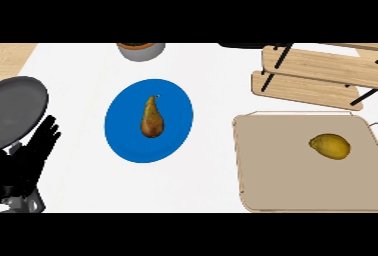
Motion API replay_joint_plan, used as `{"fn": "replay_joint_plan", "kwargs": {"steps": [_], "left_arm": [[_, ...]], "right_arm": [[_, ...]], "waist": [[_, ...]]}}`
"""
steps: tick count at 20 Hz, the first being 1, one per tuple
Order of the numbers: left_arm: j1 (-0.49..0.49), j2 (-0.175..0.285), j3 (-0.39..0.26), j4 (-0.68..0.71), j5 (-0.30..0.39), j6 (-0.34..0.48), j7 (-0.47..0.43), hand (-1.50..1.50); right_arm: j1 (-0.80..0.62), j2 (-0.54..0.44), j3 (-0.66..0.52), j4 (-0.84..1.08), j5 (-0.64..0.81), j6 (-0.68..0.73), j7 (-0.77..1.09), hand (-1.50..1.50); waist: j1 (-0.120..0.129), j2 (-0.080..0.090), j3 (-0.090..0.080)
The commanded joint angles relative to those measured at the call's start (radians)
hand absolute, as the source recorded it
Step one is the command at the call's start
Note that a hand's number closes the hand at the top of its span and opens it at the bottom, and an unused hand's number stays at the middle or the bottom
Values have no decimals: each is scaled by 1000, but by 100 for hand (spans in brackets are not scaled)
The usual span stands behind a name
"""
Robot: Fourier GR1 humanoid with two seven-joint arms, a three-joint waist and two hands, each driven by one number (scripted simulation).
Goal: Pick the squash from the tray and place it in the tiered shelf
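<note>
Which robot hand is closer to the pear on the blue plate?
Left. The left robot hand rests open at the view's left edge, left of the pear; the right robot hand is not in view.

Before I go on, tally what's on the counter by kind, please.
Produce: 2, the squash and the pear
Plates: 1, the blue plate
Pans: 1, the grey pan
Trays: 1, the tray
Shelves: 1, the tiered shelf
Bowls: 1, the grey bowl at the top edge
Total: 7
</note>
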Motion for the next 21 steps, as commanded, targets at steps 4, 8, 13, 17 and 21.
{"fn": "replay_joint_plan", "kwargs": {"steps": [4, 8, 13, 17, 21], "left_arm": [[-28, -8, -1, 24, -11, 10, 1, 0], [-8, 6, 34, 65, -1, 5, -39, 0], [19, -33, -18, -21, -25, 22, 0, 0], [-3, 24, 43, 37, 13, -14, -13, 0], [17, -22, 1, 10, -17, 9, -30, 0]], "right_arm": [[2, -139, -153, -25, -162, 102, 29, -150], [66, -330, -245, -3, -215, 226, 76, -150], [130, -563, -336, 146, -244, 355, 63, -150], [283, -692, -441, 279, -275, 517, -47, -150], [351, -821, -496, 417, -264, 585, -145, -150]], "waist": [[-12, 0, 0], [-31, -2, 0], [-17, 0, 1], [-39, -1, 3], [-28, 1, 5]]}}
